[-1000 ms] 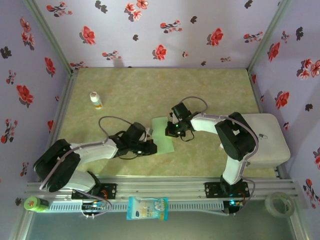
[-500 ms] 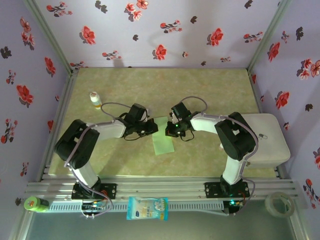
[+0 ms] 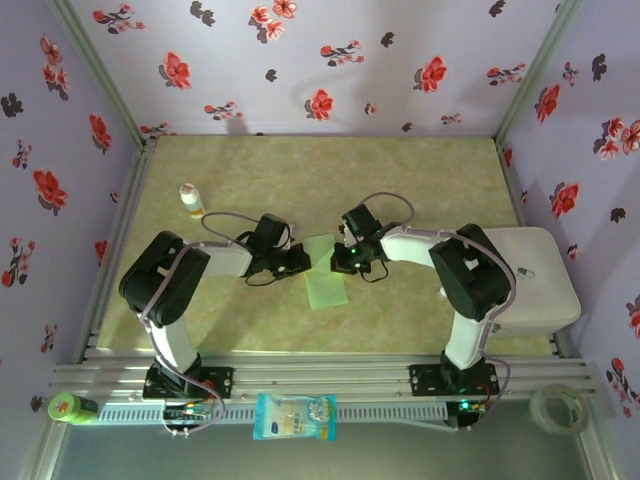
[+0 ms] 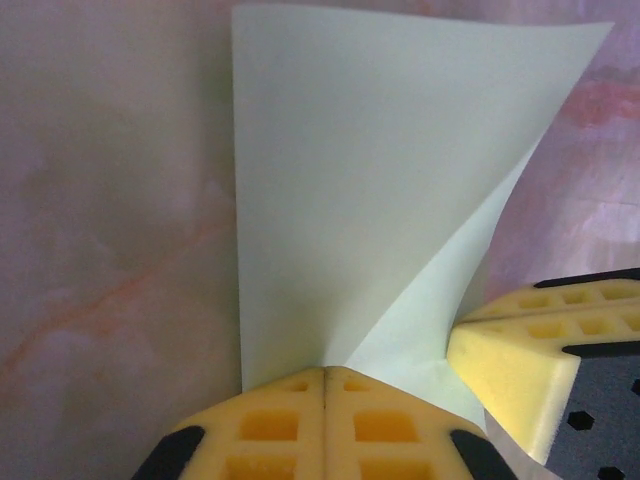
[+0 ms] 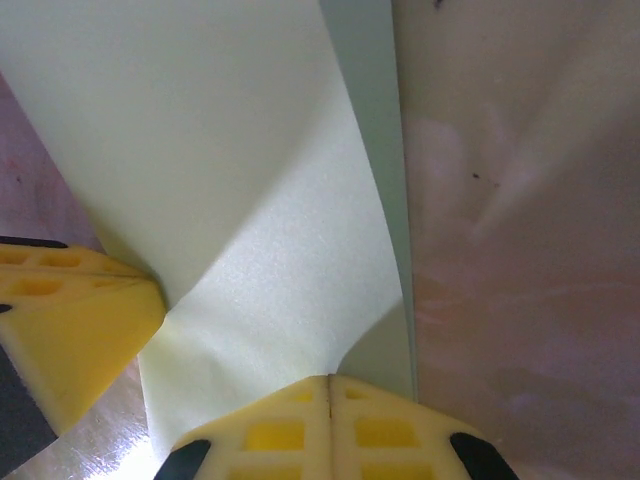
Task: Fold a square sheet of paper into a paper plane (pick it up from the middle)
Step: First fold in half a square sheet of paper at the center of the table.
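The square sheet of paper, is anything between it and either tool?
Nothing visible does. The left tool and the right tool are each shut on the square sheet of paper, close beside each other.

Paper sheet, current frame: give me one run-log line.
stage: mid-fold | left gripper: shut on square sheet of paper | right gripper: shut on same sheet | sheet: folded over under grippers, on table

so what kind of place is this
Likely a robot test booth: floral walls box in a small table, and two arms bolted to a metal rail pinch a paper sheet.
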